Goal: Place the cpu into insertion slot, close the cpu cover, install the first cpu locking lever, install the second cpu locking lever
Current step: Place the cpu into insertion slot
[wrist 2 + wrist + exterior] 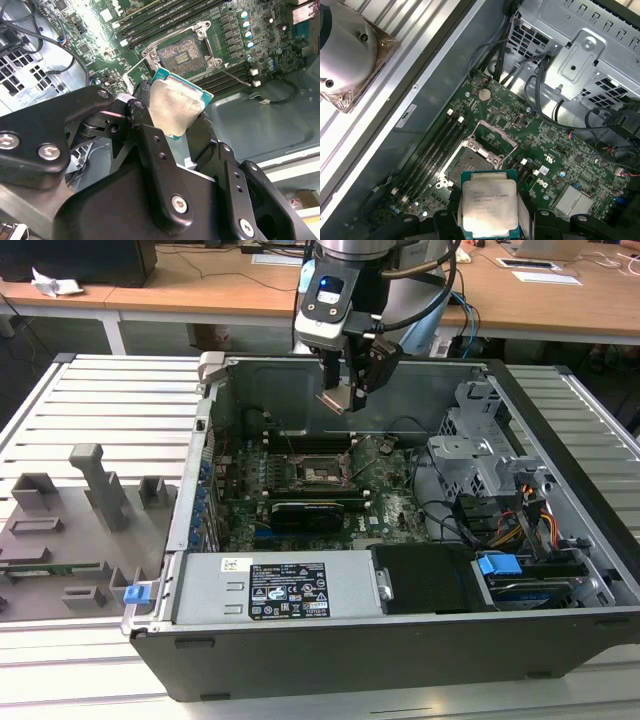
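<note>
Pale silver-beige metal catches the light on the cpu [489, 207], a small flat square chip with a teal-green edge, pinched between the two black fingers [145, 107] of the gripper [172, 114]. The fingers press on opposite sides of the chip, and its metal top is bare between them.

In the exterior view the arm comes down from the top of the scene. Its silver and black wrist hangs over the rear of the open computer case [400, 660], and the gripper [345, 392] points downward. The cpu [336, 400] is held in the air, tilted, well above the green motherboard [400, 502] and not touching it.

The insertion slot [318, 468] sits below, nearer the middle of the board. It is a dark square socket edged in dull grey metal, and it has no chip in it. In both wrist views the slot [181, 50] lies open, its fine contact grid showing. In the first wrist view the thin grey frame of the cpu cover [495, 134] seems folded back off the slot [470, 162], just beside it.

Long black memory channels run beside the socket. A perforated, bent-sheet steel drive cage [480, 450] fills the case on the exterior view's right. The case rests on a ribbed grey metal desk [100, 400].
</note>
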